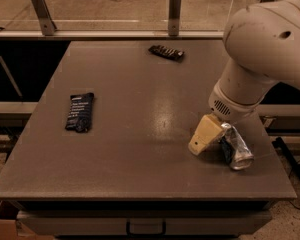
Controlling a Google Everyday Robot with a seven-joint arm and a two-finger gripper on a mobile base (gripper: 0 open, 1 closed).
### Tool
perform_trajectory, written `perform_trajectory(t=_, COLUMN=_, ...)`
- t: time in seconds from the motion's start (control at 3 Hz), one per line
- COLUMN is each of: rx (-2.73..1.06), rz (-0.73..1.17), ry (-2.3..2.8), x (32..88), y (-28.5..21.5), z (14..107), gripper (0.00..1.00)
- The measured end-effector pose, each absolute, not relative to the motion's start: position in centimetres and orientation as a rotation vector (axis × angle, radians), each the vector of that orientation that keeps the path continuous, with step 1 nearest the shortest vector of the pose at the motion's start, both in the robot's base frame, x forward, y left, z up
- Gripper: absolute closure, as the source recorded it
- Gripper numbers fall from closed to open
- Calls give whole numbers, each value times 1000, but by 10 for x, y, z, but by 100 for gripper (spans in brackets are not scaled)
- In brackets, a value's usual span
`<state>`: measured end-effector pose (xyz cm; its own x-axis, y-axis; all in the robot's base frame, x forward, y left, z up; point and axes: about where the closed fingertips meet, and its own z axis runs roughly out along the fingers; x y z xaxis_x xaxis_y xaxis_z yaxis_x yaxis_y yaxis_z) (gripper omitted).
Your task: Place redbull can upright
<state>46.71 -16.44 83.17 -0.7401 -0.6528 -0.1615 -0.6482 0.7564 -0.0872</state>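
The redbull can [236, 148] lies on its side near the front right of the grey table [140, 134], its silver top facing the front edge. My gripper [206, 136], cream-coloured, hangs from the big white arm [260, 49] and sits low over the table right against the can's left side. Part of the can's far end is hidden behind the gripper and wrist.
A flat dark-blue packet [80, 112] lies at the left of the table. A small dark wrapped bar [166, 52] lies near the back edge. Two metal posts [174, 9] and a rail stand behind the table. The table's right edge is close to the can.
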Motion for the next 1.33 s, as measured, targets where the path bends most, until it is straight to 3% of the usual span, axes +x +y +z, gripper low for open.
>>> perform_trajectory(t=0.67, rx=-1000, rz=-59, ry=2706, x=499, y=-157, z=841, gripper=64)
perform_trajectory(t=1.0, rx=-1054, rz=23, ry=2590, x=521, y=-139, z=862, gripper=87)
perform_trajectory(t=1.33, rx=-1134, rz=198, ry=2398, x=543, y=-107, z=892, gripper=100)
